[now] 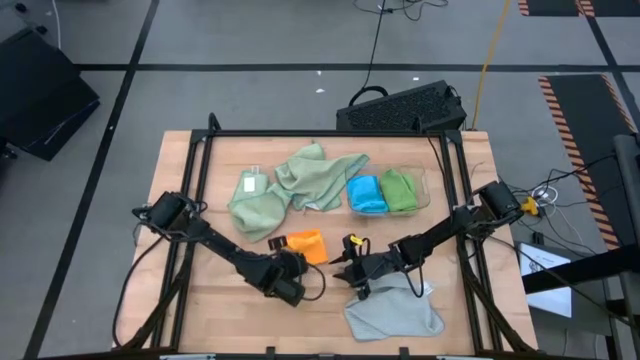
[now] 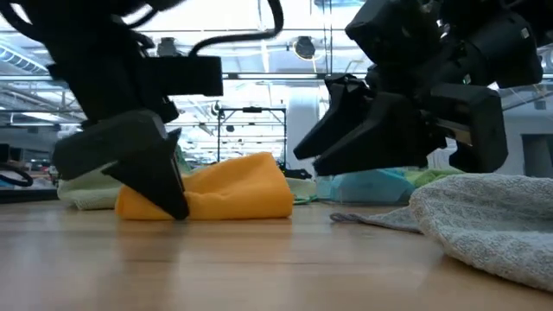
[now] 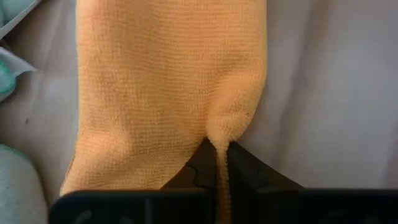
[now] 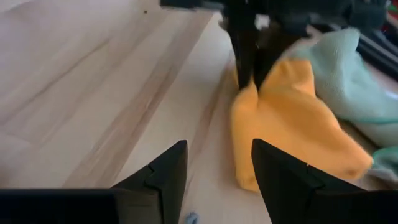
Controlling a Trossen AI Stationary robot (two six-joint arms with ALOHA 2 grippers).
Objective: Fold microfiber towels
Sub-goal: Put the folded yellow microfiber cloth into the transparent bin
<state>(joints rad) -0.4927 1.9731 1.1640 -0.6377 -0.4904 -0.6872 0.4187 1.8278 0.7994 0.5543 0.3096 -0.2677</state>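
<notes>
The left gripper (image 3: 219, 163) pinches an edge of the orange towel (image 1: 306, 244), which lies bunched on the table (image 1: 200, 305) (near its middle). The right gripper (image 4: 217, 165), fingers apart, hovers just beside it, above the grey towel (image 1: 393, 312).

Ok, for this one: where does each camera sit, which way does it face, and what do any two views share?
High: above the table, looking straight down; both arms, left gripper pinching the orange towel, right gripper open by the grey towel.
Low: at tabletop height, looking level across; both grippers come from above.
Left wrist: on the left arm, looking past its fingers shut on the towel.
Right wrist: on the right arm, looking past its open fingers at the towel.
Shared: all four show the orange towel.
</notes>
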